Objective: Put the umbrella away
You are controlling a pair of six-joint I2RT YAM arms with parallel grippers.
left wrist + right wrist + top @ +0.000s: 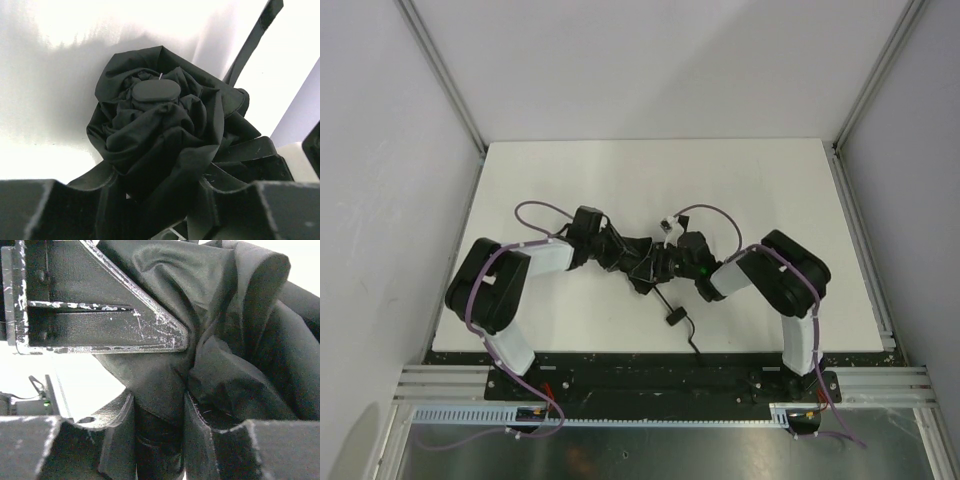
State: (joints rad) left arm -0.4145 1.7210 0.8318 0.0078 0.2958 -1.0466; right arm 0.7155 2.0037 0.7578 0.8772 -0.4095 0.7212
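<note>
The umbrella (pixel 640 247), a bundle of black fabric, sits at the middle of the white table (pixel 620 180) between my two grippers. Its thin wrist cord (pixel 675 318) trails toward the near edge. My left gripper (pixel 616 250) is shut on the bunched fabric. In the left wrist view the umbrella (pixel 155 130) fills the frame end-on with its round cap (pixel 150 91) facing me, and the left gripper (pixel 160 200) pinches folds below. My right gripper (pixel 663 262) is opening at the other end. In the right wrist view the right gripper (pixel 160 430) is opening around fabric (pixel 225 315) over a dark shaft.
The left gripper's scratched black finger (pixel 100 315) crosses the top of the right wrist view, close to the right gripper. Grey walls and aluminium rails (pixel 860 230) bound the table on three sides. Purple cables (pixel 535 210) loop above both wrists.
</note>
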